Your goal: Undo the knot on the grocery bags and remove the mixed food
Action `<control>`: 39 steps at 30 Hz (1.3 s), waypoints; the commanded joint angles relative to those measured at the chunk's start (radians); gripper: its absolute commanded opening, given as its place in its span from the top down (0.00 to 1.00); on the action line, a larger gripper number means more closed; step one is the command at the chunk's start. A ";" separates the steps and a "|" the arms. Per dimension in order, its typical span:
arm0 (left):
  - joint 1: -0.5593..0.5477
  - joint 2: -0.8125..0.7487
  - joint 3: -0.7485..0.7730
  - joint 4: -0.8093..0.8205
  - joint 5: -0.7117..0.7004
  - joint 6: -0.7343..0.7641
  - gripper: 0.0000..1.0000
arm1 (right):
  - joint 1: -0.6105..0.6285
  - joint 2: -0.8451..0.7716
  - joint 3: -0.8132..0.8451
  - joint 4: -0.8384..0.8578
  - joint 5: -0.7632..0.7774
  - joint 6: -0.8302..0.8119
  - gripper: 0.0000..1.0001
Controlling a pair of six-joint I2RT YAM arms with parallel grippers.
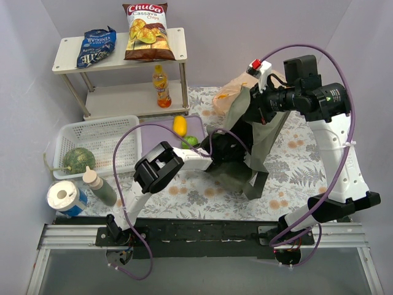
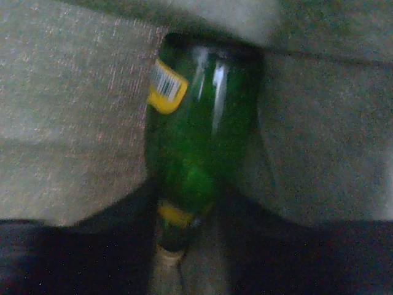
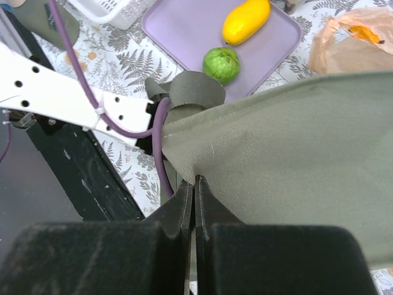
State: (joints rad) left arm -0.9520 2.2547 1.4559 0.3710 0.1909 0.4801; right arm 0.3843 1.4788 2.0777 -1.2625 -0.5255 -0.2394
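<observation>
Top external view: a red-and-yellow bag (image 1: 145, 31) printed "Chuba Cassava Chips" stands on a white two-tier shelf (image 1: 178, 44) beside a crumpled dark-blue snack bag (image 1: 95, 47). An orange drink bottle (image 1: 161, 86) stands on the tier below.

A ribbed green melon (image 1: 78, 160) sits in a white lattice basket (image 1: 98, 132). A smooth yellow oval fruit (image 1: 179, 125) and a bumpy green round fruit (image 1: 190, 141) lie on a lilac tray (image 1: 156, 136).

The thin, crinkly peach-orange grocery bag (image 1: 230, 95) lies on the fern-print tablecloth (image 1: 295, 160), behind a stiff olive-green tote (image 1: 261, 147) and just right of the tray. Its knot cannot be made out.

The right wrist view shows the right gripper (image 3: 194, 184) with its fingers pressed together on the tote's woven edge, holding the fabric up.

The left gripper (image 2: 184, 252) is down inside the tote. Its blurred camera faces a glossy green glass bottle (image 2: 202, 123) with a yellow label (image 2: 166, 89) and barcode. Whether its dark fingers grip the bottle cannot be told.
</observation>
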 commanded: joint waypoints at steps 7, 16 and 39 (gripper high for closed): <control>0.006 -0.145 -0.145 -0.012 -0.061 -0.121 1.00 | -0.045 -0.052 0.004 0.147 -0.090 0.023 0.99; 0.012 -0.487 -0.344 0.126 -0.030 -0.365 1.00 | -0.104 -0.089 -0.108 0.149 -0.082 -0.084 0.99; 0.021 -0.149 -0.190 0.233 0.079 -0.233 0.02 | 0.031 -0.041 0.024 0.063 -0.102 -0.123 0.99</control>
State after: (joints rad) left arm -0.9352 2.0644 1.1973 0.4900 0.2882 0.1791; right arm 0.3584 1.4792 2.0712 -1.2331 -0.5522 -0.3622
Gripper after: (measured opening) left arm 0.975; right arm 0.029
